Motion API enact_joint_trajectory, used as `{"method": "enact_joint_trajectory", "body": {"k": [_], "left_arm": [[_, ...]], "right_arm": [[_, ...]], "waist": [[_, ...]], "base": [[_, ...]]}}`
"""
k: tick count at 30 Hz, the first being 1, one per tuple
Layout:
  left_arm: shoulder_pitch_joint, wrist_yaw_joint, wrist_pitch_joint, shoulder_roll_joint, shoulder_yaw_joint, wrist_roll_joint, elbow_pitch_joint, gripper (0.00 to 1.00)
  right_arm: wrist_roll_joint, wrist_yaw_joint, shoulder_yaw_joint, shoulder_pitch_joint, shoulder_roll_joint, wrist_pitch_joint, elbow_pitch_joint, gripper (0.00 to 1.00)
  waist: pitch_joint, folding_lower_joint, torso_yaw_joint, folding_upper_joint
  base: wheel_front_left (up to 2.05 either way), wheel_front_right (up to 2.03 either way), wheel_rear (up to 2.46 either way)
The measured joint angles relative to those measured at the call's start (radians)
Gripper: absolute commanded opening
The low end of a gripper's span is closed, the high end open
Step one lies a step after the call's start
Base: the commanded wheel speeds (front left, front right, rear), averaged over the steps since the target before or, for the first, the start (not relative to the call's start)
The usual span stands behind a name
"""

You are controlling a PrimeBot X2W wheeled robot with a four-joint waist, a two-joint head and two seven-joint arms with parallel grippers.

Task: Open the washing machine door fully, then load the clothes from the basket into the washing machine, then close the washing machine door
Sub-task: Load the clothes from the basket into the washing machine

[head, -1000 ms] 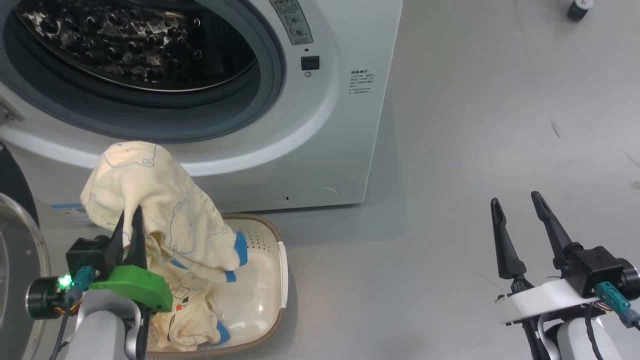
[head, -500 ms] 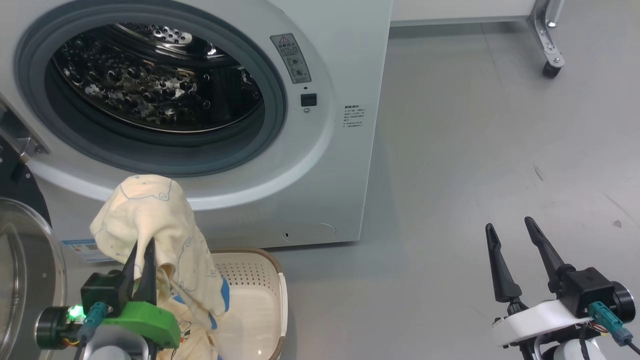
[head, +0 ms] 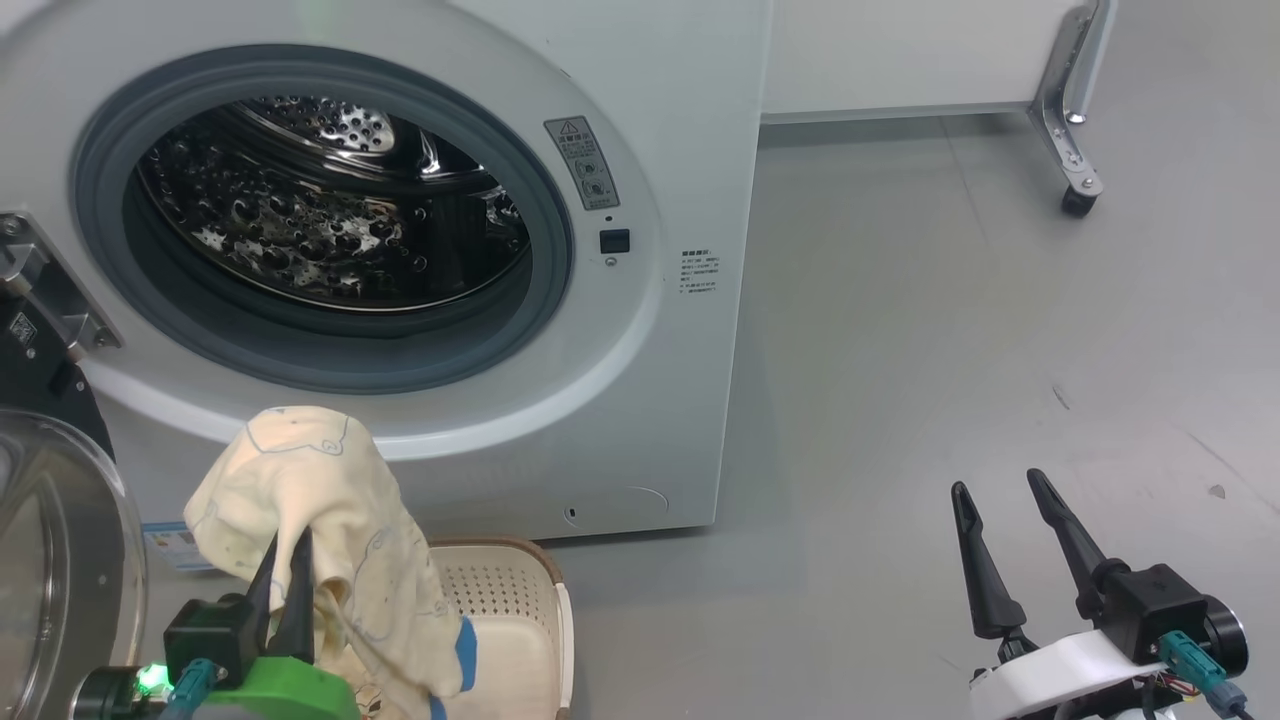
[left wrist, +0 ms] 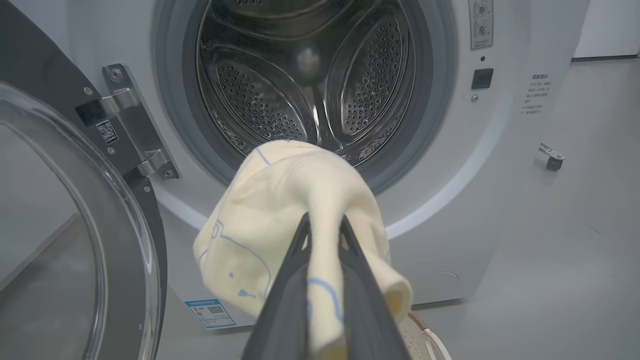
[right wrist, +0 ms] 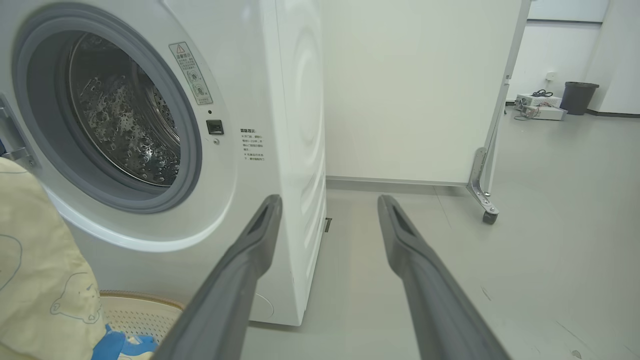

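Your left gripper (left wrist: 325, 223) is clamped on the clothes (head: 300, 480). Both fingers pinch one fold of cream fabric, and the rest bunches over the tips and hangs down.

The bundle sits in front of the washing machine (head: 690, 130), just below the lower lip of the grey gasket (head: 545, 300). It is outside the drum (head: 320, 230). The porthole is open right above and ahead of it.

The washing machine door (left wrist: 75, 225) is swung out on the left and hangs off its metal hinge (left wrist: 130, 125). Its glass bowl is close beside the left gripper, so room is tight on that side. The door's far rim is cut off by the head view's left edge.

The basket (head: 520, 590) stands on the floor (head: 950, 300) against the machine's front, under the hanging garment. A blue cuff drops along the basket's left half. You cannot tell if the fabric touches the basket bottom, because the frame cuts it off and the cloth covers that side. The basket's near end is cropped too.

Your right gripper (head: 998, 484) has its fingers apart and holds nothing. It is over bare floor, well apart from the machine's right corner. There is wide free floor there, back to a white panel on a caster foot (head: 1075, 195).

In the left wrist view the cloth hides the machine's front directly behind it. A small blue label sticker (left wrist: 210, 312) shows low on the front, too small to read.
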Motion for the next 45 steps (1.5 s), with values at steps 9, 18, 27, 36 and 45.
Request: {"method": "enact_joint_trajectory", "body": {"k": [9,18,27,36,45], "left_arm": [[0.023,0.0,0.0,0.0,0.01,0.0,-0.016,0.0],[0.04,0.001,0.0,0.0,0.015,0.0,-0.034,0.0],[0.043,0.002,0.0,0.0,0.016,-0.001,-0.036,0.0],[0.041,0.015,0.0,0.0,0.023,-0.009,-0.036,0.0],[-0.043,0.014,0.029,-0.001,0.021,-0.034,-0.027,0.0]], "right_arm": [[0.009,0.0,0.008,0.02,0.002,0.0,-0.001,1.0],[0.014,0.0,0.015,0.02,0.003,0.0,-0.002,1.0],[0.015,0.0,0.023,0.02,0.004,0.0,-0.007,1.0],[0.015,0.0,0.033,0.02,0.004,0.0,-0.025,1.0],[0.013,0.0,0.049,0.013,0.004,0.0,-0.062,1.0]], "waist": [[-0.019,0.0,-0.002,0.0],[-0.023,0.0,-0.001,0.0],[-0.023,0.0,-0.003,0.0],[-0.004,0.0,-0.004,0.0],[0.064,0.0001,-0.013,0.0]], "base": [[0.0,0.0,0.0],[0.0,0.0,0.0],[0.0,0.0,0.0],[0.0,0.0,0.0],[0.0,0.0,0.0]]}}
